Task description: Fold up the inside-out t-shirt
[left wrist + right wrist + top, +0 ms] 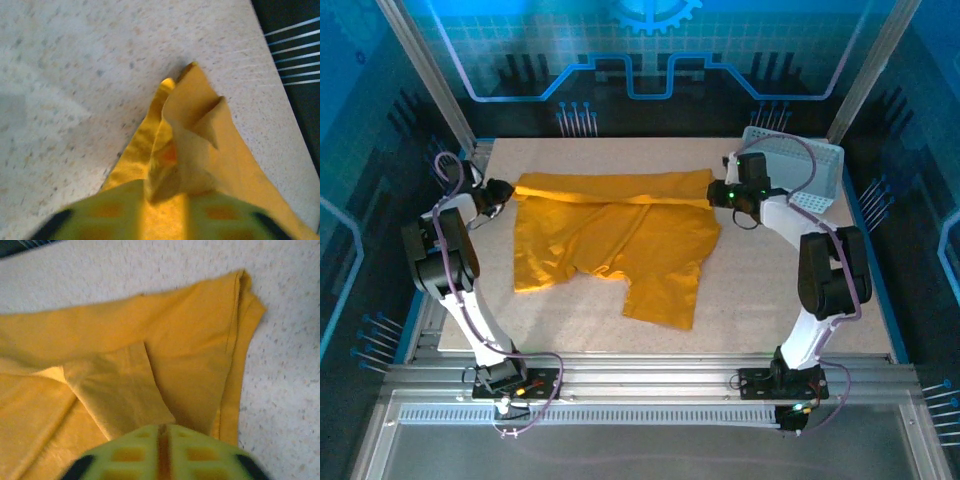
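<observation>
From the top view, the mustard-yellow short-sleeved t-shirt of soft fabric [620, 245] lies spread on the speckled table [770, 310], stretched between my two hands. The left hand [506, 196] and right hand [718, 192] each sit at one end of a folded band along its far edge. A pale grey perforated plastic basket [810, 170] stands just behind the right hand.

At the left wrist, the left hand [165, 222] is letting go of a bunched corner, and cloth crumples up just ahead of the fingers [105, 212].

At the right wrist, the right hand [161, 452] is pressed together on the shirt's edge, with a thin line of cloth between its fingers [200, 452].

I judge the first lengthwise fold is in hand. Next, both hands need to let go of the band and move back toward the near side.
</observation>
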Robot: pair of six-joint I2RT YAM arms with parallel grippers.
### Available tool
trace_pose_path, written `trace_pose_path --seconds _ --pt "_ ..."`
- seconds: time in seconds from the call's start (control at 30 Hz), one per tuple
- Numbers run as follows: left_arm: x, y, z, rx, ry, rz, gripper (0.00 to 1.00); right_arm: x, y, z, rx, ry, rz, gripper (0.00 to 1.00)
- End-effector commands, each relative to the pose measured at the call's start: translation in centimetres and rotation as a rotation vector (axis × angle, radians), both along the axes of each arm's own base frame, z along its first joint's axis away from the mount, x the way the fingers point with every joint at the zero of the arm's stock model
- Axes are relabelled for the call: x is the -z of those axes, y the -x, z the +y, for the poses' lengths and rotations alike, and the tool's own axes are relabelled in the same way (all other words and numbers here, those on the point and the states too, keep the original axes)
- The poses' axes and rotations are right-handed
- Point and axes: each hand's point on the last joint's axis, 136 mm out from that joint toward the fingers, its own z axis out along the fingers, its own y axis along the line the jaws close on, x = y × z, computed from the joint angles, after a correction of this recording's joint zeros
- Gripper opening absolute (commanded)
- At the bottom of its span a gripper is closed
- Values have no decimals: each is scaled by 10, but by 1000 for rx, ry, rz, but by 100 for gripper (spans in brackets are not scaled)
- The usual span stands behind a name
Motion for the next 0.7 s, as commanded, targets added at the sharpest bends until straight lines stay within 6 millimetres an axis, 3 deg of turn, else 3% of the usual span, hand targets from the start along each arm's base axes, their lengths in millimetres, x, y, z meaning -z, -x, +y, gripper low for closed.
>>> trace_pose_path --seconds 0.0,0.03,0.1,0.23,0.33,0.43,0.57,0.67 --pt "-16 22 1 -59 12 19 42 -32 9 -2 41 1 -66 47" --pt "-19 32 3 -86 6 34 45 -36 13 -5 49 10 -67 53" --pt "-27 56 7 -160 -29 81 62 -51 25 -13 77 49 -80 64" --pt "-52 105 -7 -236 -95 109 75 -59 60 -10 73 58 -40 67" --pt "-44 144 -31 -256 -98 172 79 -34 100 2 65 92 81 67" --pt "-26 169 -62 -205 -69 185 79 -4 135 13 60 97 186 65" --pt "-7 177 -102 -36 -27 198 77 30 172 34 24 67 274 62" --pt "13 181 -111 5 -2 251 75 47 179 30 67 136 316 63"
